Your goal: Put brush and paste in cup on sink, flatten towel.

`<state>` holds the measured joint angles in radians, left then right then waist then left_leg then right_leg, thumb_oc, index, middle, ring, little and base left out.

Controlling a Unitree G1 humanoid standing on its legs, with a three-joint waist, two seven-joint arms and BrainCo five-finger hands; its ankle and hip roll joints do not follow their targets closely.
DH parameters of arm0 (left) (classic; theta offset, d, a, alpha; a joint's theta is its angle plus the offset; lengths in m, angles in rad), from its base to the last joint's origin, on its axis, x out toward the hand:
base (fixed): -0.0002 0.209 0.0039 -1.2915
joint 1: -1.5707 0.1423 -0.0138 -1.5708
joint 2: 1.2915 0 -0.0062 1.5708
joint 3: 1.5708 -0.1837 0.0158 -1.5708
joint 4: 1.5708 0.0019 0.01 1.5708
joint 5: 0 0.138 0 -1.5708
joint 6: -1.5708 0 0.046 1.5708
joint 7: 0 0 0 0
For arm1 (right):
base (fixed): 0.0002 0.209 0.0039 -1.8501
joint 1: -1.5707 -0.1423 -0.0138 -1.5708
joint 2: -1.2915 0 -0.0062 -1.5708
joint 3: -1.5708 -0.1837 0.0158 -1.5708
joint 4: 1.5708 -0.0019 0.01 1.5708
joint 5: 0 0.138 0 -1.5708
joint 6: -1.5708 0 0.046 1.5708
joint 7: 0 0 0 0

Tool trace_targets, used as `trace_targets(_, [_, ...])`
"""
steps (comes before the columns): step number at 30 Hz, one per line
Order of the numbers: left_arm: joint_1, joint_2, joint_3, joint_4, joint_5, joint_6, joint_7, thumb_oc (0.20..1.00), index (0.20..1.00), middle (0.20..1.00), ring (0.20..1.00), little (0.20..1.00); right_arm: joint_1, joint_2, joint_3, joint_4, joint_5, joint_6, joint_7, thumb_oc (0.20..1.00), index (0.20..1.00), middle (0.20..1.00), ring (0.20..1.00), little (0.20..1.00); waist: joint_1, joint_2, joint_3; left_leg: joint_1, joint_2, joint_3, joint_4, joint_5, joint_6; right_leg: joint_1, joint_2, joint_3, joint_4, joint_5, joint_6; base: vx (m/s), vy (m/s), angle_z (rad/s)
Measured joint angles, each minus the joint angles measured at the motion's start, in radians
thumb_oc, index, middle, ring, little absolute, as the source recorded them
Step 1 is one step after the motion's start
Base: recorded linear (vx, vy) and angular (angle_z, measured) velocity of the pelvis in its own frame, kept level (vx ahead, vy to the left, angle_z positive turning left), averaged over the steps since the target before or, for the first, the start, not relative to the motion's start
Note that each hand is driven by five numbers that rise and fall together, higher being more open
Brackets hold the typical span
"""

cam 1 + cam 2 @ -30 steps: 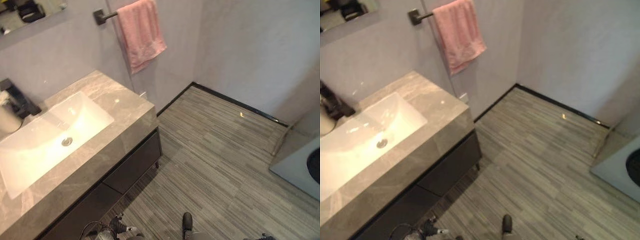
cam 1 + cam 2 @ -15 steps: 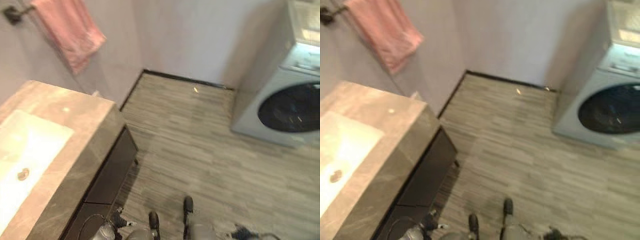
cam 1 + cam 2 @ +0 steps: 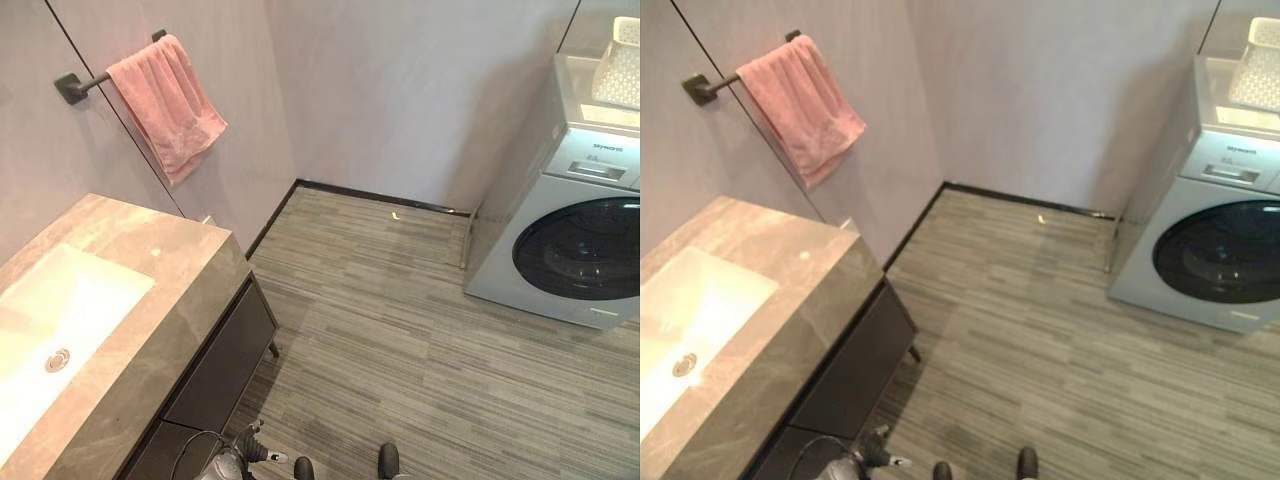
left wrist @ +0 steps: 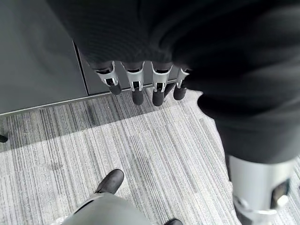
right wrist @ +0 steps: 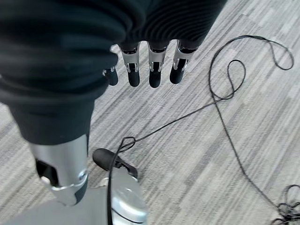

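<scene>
— Grey striped flooring (image 3: 400, 330) ran from the vanity to a washing machine (image 3: 575, 235). Where was the towel?

— The pink towel (image 3: 168, 105) hung lengthwise down from a wall bar (image 3: 85, 85) above the marble counter (image 3: 170, 290) and white sink (image 3: 60, 330).

— And the hands?

— The left hand (image 4: 140, 84) and right hand (image 5: 145, 70) both hung loose-fingered and empty above that flooring.

Small dark brand print on the washing machine (image 3: 575, 230) control panel, too small to make out, no other text, labels, numbers or signs legible on the towel (image 3: 165, 100), sink (image 3: 60, 330) or walls
</scene>
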<state>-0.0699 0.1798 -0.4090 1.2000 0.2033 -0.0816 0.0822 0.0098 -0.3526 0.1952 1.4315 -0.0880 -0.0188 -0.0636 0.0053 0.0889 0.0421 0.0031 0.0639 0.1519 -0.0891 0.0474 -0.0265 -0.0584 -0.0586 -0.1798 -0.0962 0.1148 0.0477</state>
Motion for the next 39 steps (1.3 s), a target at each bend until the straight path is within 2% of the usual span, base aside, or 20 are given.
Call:
trace_targets(5, [0.017, -0.011, 0.067, 0.035, -0.049, 0.021, 0.001, 1.0, 1.0, 1.0, 1.0, 1.0, 0.045, 0.0, -0.062, 0.002, 0.109, -0.006, 0.004, 1.0, 1.0, 1.0, 1.0, 1.0, -0.005, -0.002, 0.002, 0.01, 0.028, 0.004, 0.05, -0.023, -0.03, 0.025, 0.025, 0.007, 0.0, -0.007, -0.011, 0.02, -0.092, -0.07])
trace_targets(8, [0.02, -0.027, 0.069, 0.034, -0.079, 0.022, -0.002, 1.0, 1.0, 1.0, 1.0, 1.0, 0.073, -0.007, -0.087, 0.011, 0.162, -0.006, 0.01, 1.0, 1.0, 1.0, 1.0, 1.0, -0.022, 0.001, 0.002, 0.014, 0.03, 0.002, 0.048, -0.023, -0.035, 0.027, 0.028, 0.009, 0.0, -0.009, -0.013, 0.05, -0.002, -0.05])
trace_targets(13, [0.007, -0.028, 0.007, -0.01, -0.083, 0.019, -0.021, 1.0, 1.0, 1.0, 1.0, 1.0, 0.094, -0.005, -0.078, 0.035, 0.17, -0.004, 0.021, 1.0, 1.0, 1.0, 1.0, 1.0, -0.022, 0.006, 0.006, 0.025, -0.002, 0.002, 0.005, -0.019, -0.039, 0.017, 0.001, 0.012, 0.0, -0.008, -0.011, 0.09, 0.107, -0.03])
trace_targets(15, [0.029, -0.013, 0.042, -0.034, -0.08, 0.016, -0.031, 1.0, 1.0, 1.0, 1.0, 1.0, 0.103, -0.063, -0.15, 0.001, 0.171, 0.0, 0.086, 1.0, 1.0, 1.0, 1.0, 1.0, -0.028, 0.009, 0.008, 0.029, -0.016, 0.011, -0.004, -0.018, -0.041, -0.002, -0.012, 0.028, 0.013, 0.001, 0.002, 0.07, 0.077, -0.22])
trace_targets(17, [0.029, 0.018, 0.04, -0.037, -0.075, 0.025, -0.035, 1.0, 1.0, 1.0, 1.0, 1.0, 0.077, -0.183, -0.171, 0.002, 0.17, 0.0, 0.09, 1.0, 1.0, 1.0, 1.0, 1.0, -0.026, 0.016, 0.012, 0.012, -0.036, 0.028, -0.007, -0.023, -0.034, -0.041, -0.029, 0.045, 0.045, -0.003, 0.008, 0.05, 0.089, -0.37])
trace_targets(19, [0.014, 0.055, 0.04, -0.042, -0.072, 0.024, -0.04, 1.0, 1.0, 1.0, 1.0, 1.0, 0.064, -0.26, -0.178, 0.008, 0.172, 0.0, 0.089, 1.0, 1.0, 1.0, 1.0, 1.0, -0.024, -0.004, 0.029, -0.004, -0.048, 0.026, -0.009, -0.023, -0.02, -0.053, -0.044, 0.037, 0.043, -0.007, 0.035, 0.07, 0.165, -0.07])
trace_targets(20, [0.001, 0.073, 0.041, -0.043, -0.069, 0.024, -0.047, 1.0, 1.0, 1.0, 1.0, 1.0, 0.05, -0.26, -0.205, 0.025, 0.174, 0.003, 0.092, 1.0, 1.0, 1.0, 1.0, 1.0, -0.022, -0.027, 0.056, -0.005, -0.059, 0.025, -0.008, -0.017, -0.002, -0.083, -0.054, 0.043, 0.086, -0.007, 0.036, 0.08, 0.139, -0.05])
trace_targets(22, [-0.009, 0.082, 0.041, -0.042, -0.068, 0.025, -0.051, 1.0, 1.0, 1.0, 1.0, 1.0, 0.033, -0.243, -0.213, 0.024, 0.177, 0.002, 0.095, 1.0, 1.0, 1.0, 1.0, 1.0, -0.024, -0.038, 0.081, -0.006, -0.063, 0.027, -0.008, -0.01, 0.011, -0.102, -0.062, 0.042, 0.112, -0.022, 0.045, 0.1, 0.117, -0.04])
trace_targets(24, [-0.005, 0.08, 0.039, -0.042, -0.068, 0.026, -0.062, 1.0, 1.0, 1.0, 1.0, 1.0, 0.024, -0.219, -0.216, 0.031, 0.194, 0.003, 0.118, 1.0, 1.0, 1.0, 1.0, 1.0, -0.022, -0.044, 0.103, -0.005, -0.07, 0.034, -0.008, -0.016, 0.027, -0.116, -0.078, 0.039, 0.15, -0.046, 0.071, 0.14, 0.118, 0.02])
trace_targets(25, [-0.001, 0.078, 0.035, -0.044, -0.068, 0.027, -0.068, 1.0, 1.0, 1.0, 1.0, 1.0, 0.026, -0.216, -0.239, 0.038, 0.2, 0.006, 0.134, 1.0, 1.0, 1.0, 1.0, 1.0, -0.03, -0.035, 0.111, 0.003, -0.079, 0.026, -0.008, -0.018, 0.041, -0.12, -0.087, 0.043, 0.196, -0.053, 0.081, 0.15, 0.064, 0.14])
trace_targets(27, [0.005, 0.085, 0.036, -0.065, -0.068, 0.029, -0.071, 1.0, 1.0, 1.0, 1.0, 1.0, 0.023, -0.215, -0.25, 0.043, 0.213, 0.012, 0.144, 1.0, 1.0, 1.0, 1.0, 1.0, -0.04, -0.034, 0.119, 0.021, -0.094, 0.021, -0.008, -0.027, 0.054, -0.14, -0.098, 0.06, 0.273, -0.078, 0.075, 0.2, 0.037, 0.07])
trace_targets(29, [0.027, 0.103, 0.038, -0.154, -0.073, 0.028, -0.083, 1.0, 1.0, 1.0, 1.0, 1.0, 0.015, -0.225, -0.292, 0.014, 0.255, 0.017, 0.161, 1.0, 1.0, 1.0, 1.0, 1.0, -0.057, -0.016, 0.126, 0.039, -0.095, 0.021, -0.01, -0.035, 0.066, -0.172, -0.107, 0.066, 0.358, -0.094, 0.083, 0.29, -0.041, -0.05])
trace_targets(31, [0.079, 0.136, 0.117, -0.352, -0.144, 0.026, -0.095, 1.0, 1.0, 1.0, 1.0, 1.0, 0.007, -0.228, -0.438, -0.055, 0.405, 0.017, 0.198, 1.0, 1.0, 1.0, 1.0, 1.0, -0.061, -0.005, 0.127, 0.051, -0.09, 0.028, -0.01, -0.05, 0.066, -0.186, -0.116, 0.05, 0.316, -0.112, 0.084, 0.39, -0.157, -0.07])
trace_targets(32, [0.09, 0.137, 0.156, -0.398, -0.18, 0.014, -0.095, 1.0, 1.0, 1.0, 1.0, 1.0, 0.013, -0.231, -0.459, -0.072, 0.446, 0.01, 0.201, 1.0, 1.0, 1.0, 1.0, 1.0, -0.064, -0.008, 0.129, 0.053, -0.086, 0.03, -0.009, -0.053, 0.069, -0.189, -0.121, 0.037, 0.272, -0.108, 0.088, 0.39, -0.166, -0.1])
trace_targets(33, [0.099, 0.139, 0.205, -0.472, -0.255, 0.004, -0.1, 1.0, 1.0, 1.0, 1.0, 1.0, 0.012, -0.247, -0.489, -0.092, 0.504, 0.003, 0.21, 1.0, 1.0, 1.0, 1.0, 1.0, -0.059, -0.003, 0.126, 0.052, -0.074, 0.038, -0.006, -0.066, 0.055, -0.202, -0.13, 0.015, 0.184, -0.088, 0.106, 0.42, -0.165, -0.13])
trace_targets(35, [0.091, 0.145, 0.214, -0.502, -0.309, -0.013, -0.1, 1.0, 1.0, 1.0, 1.0, 1.0, 0.01, -0.269, -0.487, -0.094, 0.542, -0.008, 0.21, 1.0, 1.0, 1.0, 1.0, 1.0, -0.057, 0.002, 0.122, 0.073, -0.055, 0.041, -0.009, -0.079, 0.04, -0.215, -0.153, 0.001, 0.112, -0.055, 0.128, 0.27, -0.107, -0.15])
trace_targets(36, [0.105, 0.155, 0.211, -0.501, -0.334, -0.026, -0.101, 1.0, 1.0, 1.0, 1.0, 1.0, -0.059, -0.267, -0.431, -0.106, 0.573, -0.013, 0.17, 1.0, 1.0, 1.0, 1.0, 1.0, -0.05, -0.007, 0.117, 0.095, -0.037, 0.053, -0.007, -0.099, 0.013, -0.219, -0.172, -0.031, 0.08, -0.04, 0.146, 0.19, -0.068, -0.28])
trace_targets(37, [0.123, 0.153, 0.198, -0.507, -0.347, -0.025, -0.09, 1.0, 1.0, 1.0, 1.0, 1.0, -0.076, -0.228, -0.333, -0.206, 0.579, -0.005, 0.107, 1.0, 1.0, 1.0, 1.0, 1.0, -0.051, -0.014, 0.113, 0.109, -0.026, 0.05, 0.003, -0.11, -0.001, -0.218, -0.175, -0.032, 0.063, -0.038, 0.157, 0.31, -0.12, -0.25])
trace_targets(38, [0.148, 0.163, 0.205, -0.515, -0.352, -0.032, -0.072, 1.0, 1.0, 1.0, 1.0, 1.0, -0.022, -0.146, -0.17, -0.559, 0.537, -0.045, 0.036, 1.0, 1.0, 1.0, 1.0, 1.0, -0.099, -0.062, 0.1, 0.147, -0.002, 0.042, -0.005, -0.131, -0.044, -0.207, -0.178, -0.013, 0.062, -0.03, 0.172, 0.37, -0.165, -0.02])
trace_targets(39, [0.142, 0.144, 0.207, -0.513, -0.353, -0.028, -0.054, 1.0, 1.0, 1.0, 1.0, 1.0, 0.002, -0.086, -0.146, -0.658, 0.494, -0.095, 0.052, 1.0, 1.0, 1.0, 1.0, 1.0, -0.098, -0.058, 0.099, 0.165, 0.023, 0.037, -0.004, -0.128, -0.079, -0.187, -0.151, 0.002, 0.066, 0.037, 0.157, 0.48, -0.266, 0.56])
